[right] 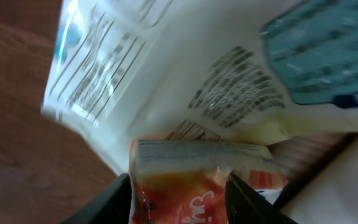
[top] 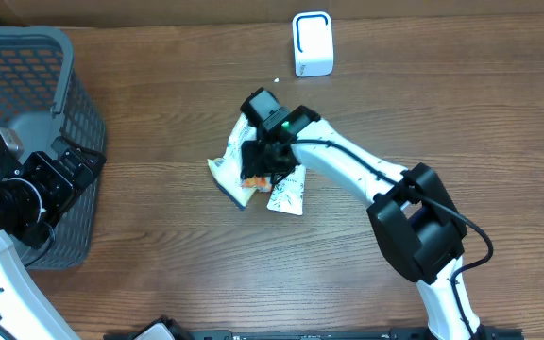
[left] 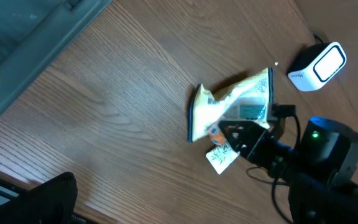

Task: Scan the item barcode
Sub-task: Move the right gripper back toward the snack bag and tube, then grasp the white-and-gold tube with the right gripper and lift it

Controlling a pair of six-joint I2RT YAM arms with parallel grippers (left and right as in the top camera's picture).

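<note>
1. Orange packet (top: 253,177): mid-table, in a small heap with two other packets, one end just below the right gripper (right: 179,198).
2. Right gripper fingers (right: 114,200) part open at that end, not clamped on it.
3. Pale snack bag (left: 232,99): lies under and behind the orange packet, touching it, fine-print side and a teal label up.
4. Leaf-print sachet (top: 288,194): flat, just beside the orange packet, partly under the right arm.
5. White scanner (top: 313,43): upright near the far edge of the wooden table (top: 159,104), well apart from the heap.
6. Left gripper (top: 85,161): over the rim of the grey basket (top: 26,66), fingers spread wide, nothing between them.
</note>
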